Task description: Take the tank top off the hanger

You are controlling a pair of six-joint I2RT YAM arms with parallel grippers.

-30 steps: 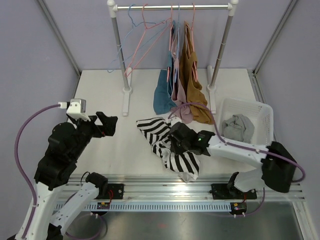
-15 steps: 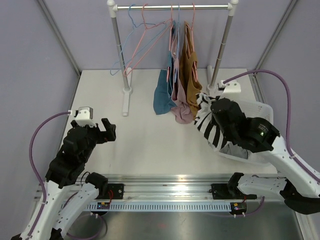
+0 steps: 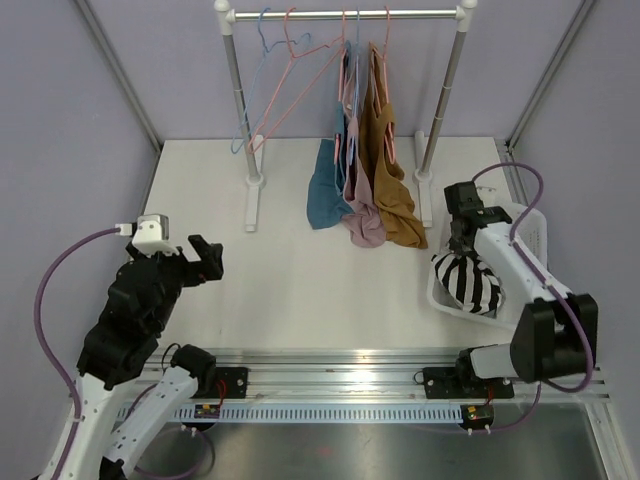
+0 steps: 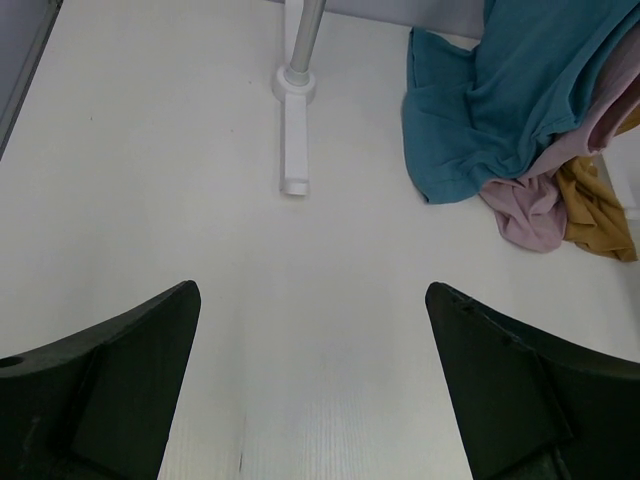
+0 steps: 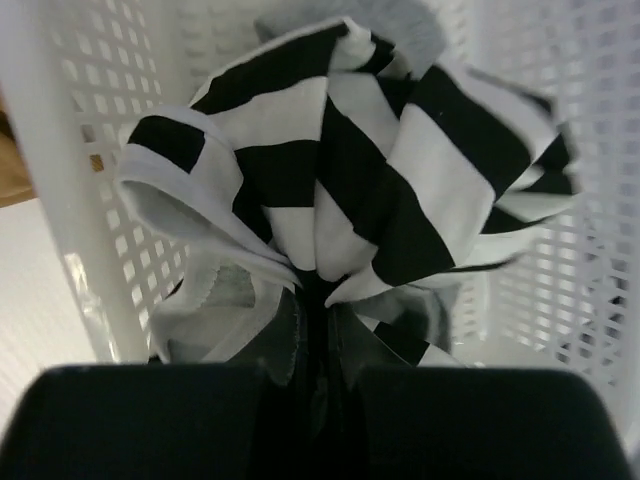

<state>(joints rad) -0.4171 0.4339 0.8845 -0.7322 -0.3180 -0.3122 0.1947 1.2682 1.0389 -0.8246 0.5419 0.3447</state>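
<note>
The right claw (image 5: 320, 340) is pinching the striped tank top (image 5: 360, 180), bunched and already free of the hangers (image 3: 280, 70), down inside the white basket (image 3: 530, 228); only letting go seems to be remaining. The left claw (image 4: 310, 300) is hovering spread wide over the counter (image 4: 150, 150), holding nothing. Three other garments (image 3: 365, 190) are hanging on the rack (image 3: 345, 14)

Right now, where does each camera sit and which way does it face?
Top external: above, behind the bases, looking down on table, rack and basket; both arms, left end effector and right end effector show.
Left wrist: high over the table, facing the rack foot and teal top; its open fingers show.
Right wrist: pointing into the basket at the striped tank top; its shut fingers show.
Shared: top and right wrist both show the striped tank top in the basket.
</note>
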